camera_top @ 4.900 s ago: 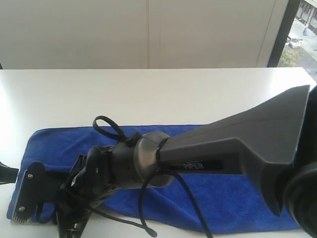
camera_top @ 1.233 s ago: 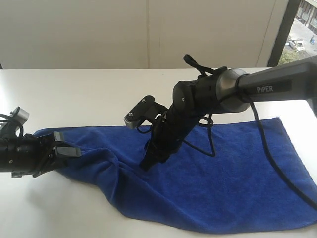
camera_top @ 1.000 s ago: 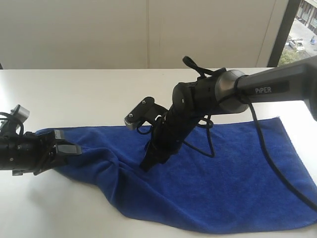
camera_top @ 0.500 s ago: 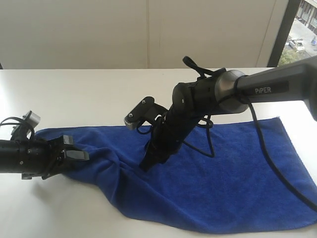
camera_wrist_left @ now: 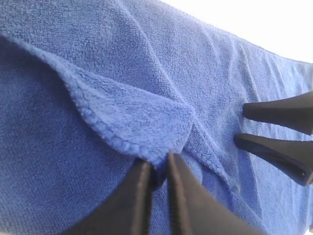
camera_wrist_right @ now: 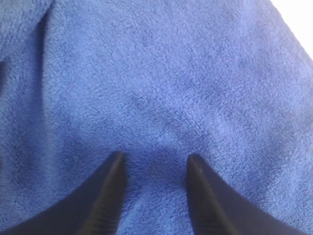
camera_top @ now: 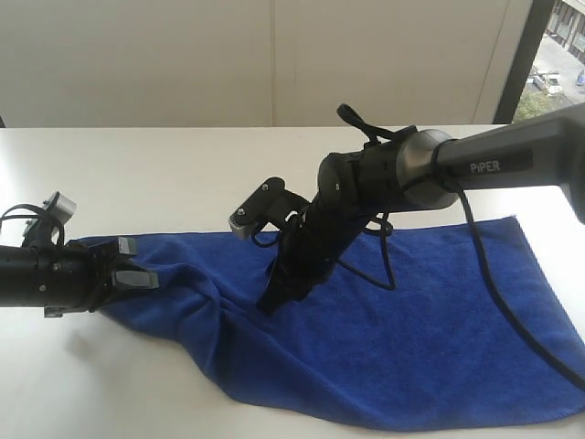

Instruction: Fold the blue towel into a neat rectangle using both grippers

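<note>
The counter (camera_top: 183,174) is viewed widely from above; the shared blue towel (camera_top: 430,311) is seen closely from behind the fingers (camera_wrist_left: 139,196).

The right gripper (camera_top: 271,305), tips down on the towel (camera_top: 439,320), and its arm (camera_top: 498,160) block the path ahead of the left gripper (camera_top: 137,263). Beyond that arm, bare table (camera_top: 164,174) offers free passage.
</note>
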Available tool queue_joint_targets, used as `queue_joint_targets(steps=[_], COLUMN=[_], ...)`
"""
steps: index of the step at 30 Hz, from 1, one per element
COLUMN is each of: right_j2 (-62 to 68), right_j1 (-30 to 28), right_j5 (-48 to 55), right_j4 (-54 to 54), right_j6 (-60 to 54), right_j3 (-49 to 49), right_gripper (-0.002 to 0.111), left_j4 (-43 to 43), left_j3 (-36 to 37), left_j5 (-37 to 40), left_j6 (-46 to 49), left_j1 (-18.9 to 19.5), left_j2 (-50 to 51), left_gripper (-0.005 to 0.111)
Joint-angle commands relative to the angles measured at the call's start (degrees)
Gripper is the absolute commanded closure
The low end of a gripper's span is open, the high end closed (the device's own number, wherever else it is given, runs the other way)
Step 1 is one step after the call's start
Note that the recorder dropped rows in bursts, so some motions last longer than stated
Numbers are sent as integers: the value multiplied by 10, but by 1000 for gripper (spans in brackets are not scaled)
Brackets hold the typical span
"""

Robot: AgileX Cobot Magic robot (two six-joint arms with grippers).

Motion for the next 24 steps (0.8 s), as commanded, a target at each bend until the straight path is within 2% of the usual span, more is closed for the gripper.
queue_joint_targets(steps=[1, 8, 13, 16, 24], right_j2=[2, 2, 2, 2, 2], right_j1=[-7, -7, -7, -7, -7], right_j5=[-5, -5, -5, -10, -16], right_j4=[-2, -2, -2, -2, -2], right_j6=[2, 1, -1, -2, -2], right_j3=[2, 2, 2, 2, 2], right_gripper=[69, 69, 69, 69, 69], left_j4=[-12, 11, 213, 389, 715], left_j3=[-2, -1, -1, -1, -1], left_j5=[7, 29, 40, 45, 145], left_j6=[3, -20, -189, -337, -599], left_j1=[-3, -3, 23, 32, 32], left_j2=[1, -17, -97, -151, -221], left_gripper=[107, 107, 107, 107, 107])
